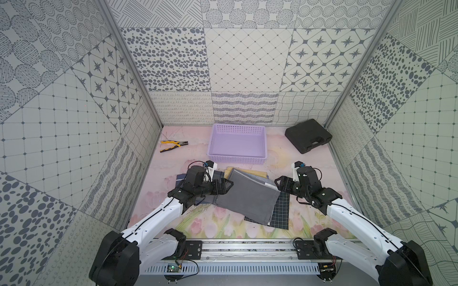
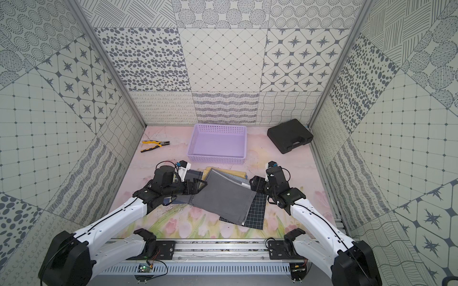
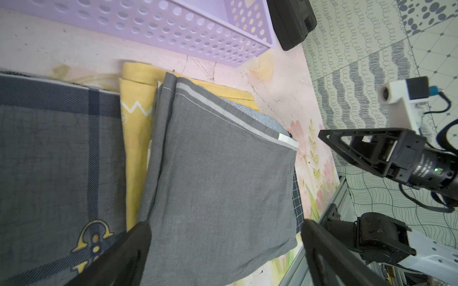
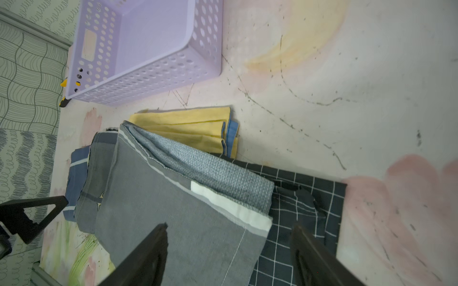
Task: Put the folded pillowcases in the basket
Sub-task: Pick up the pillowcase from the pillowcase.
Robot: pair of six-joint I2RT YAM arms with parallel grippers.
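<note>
**Item.** The folded grey fabric pillowcase with a pale hem band (image 1: pixel 250 195) is found lying flat and slightly askew on top of a pile of other folded cloths. The pile sits on the robot's side of the shallow rectangular lilac plastic basket with perforated sides (image 1: pixel 235 159), near its front wall but not touching it. The basket is seen to be empty, so placement is judged not yet begun.

**Handling.** The pillowcase is judged light, soft and limp, with several loose layers. Sagging and unfolding are to be expected if only the top layer is taken. A hold on two opposite edges, through all layers, is recommended. Care is required that the blue-grey woven cloth (image 4: pixel 210 170) showing just under the hem is not pinched with it.

**Tools.** The left gripper (image 1: pixel 226 187) is held with jaws fully spread at the pillowcase's left-arm edge, and nothing is pinched. The right gripper (image 1: pixel 279 185) is likewise spread at the opposite corner, which is seen unclamped between its fingers in the right wrist view.

**Surroundings.** Within the pile, a yellow folded cloth (image 4: pixel 186 123) is nearest the basket and a dark cloth with a white grid (image 1: pixel 281 210) is farthest from it. Yellow-handled pliers (image 1: pixel 173 145) lie on the basket's left-arm side and a black hard plastic case (image 1: pixel 308 135) on its right-arm side, both apart from it.
</note>
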